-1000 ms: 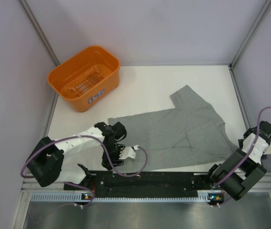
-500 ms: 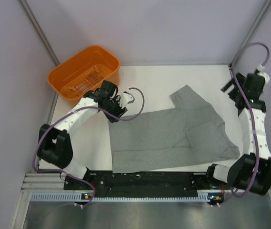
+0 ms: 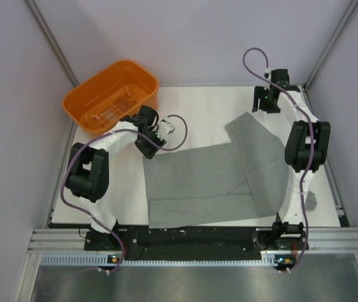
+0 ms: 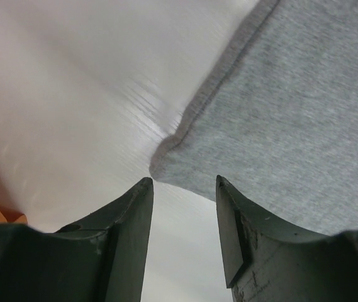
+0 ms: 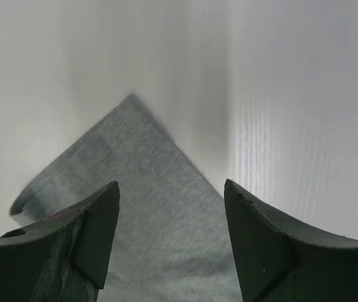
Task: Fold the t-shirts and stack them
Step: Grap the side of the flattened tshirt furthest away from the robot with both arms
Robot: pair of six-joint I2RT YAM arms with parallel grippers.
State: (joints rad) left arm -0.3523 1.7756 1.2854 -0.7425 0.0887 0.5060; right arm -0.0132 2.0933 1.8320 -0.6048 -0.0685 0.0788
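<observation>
pale lilac walls close in a white desk [image 3: 197, 104], with an orange basket [image 3: 111, 100] at its far left corner. the grey t-shirt [image 3: 216, 176] lies spread over the middle and right of the desk, not yet folded, one sleeve pointing to the far side.

a second ago both arms sat tucked at the near edge. now both are stretched out over the far edge of the garment. the left pincer [image 3: 146, 146] reached the shirt's far left corner half a second ago and stays there. its wrist view shows the left pincer [image 4: 182, 182] spread, with the hem corner just ahead of the gap, on the desk and not pinched. the right pincer [image 3: 260, 106] has swung in from the right wall to the far sleeve tip. its own view shows the right pincer [image 5: 172, 189] spread wide with the pointed grey tip between the fingers, not gripped.

so the arms appear lined up for a two-corner pick. the likely next step is to lower, close on both corners, and carry the far edge toward the near one for a first fold.
</observation>
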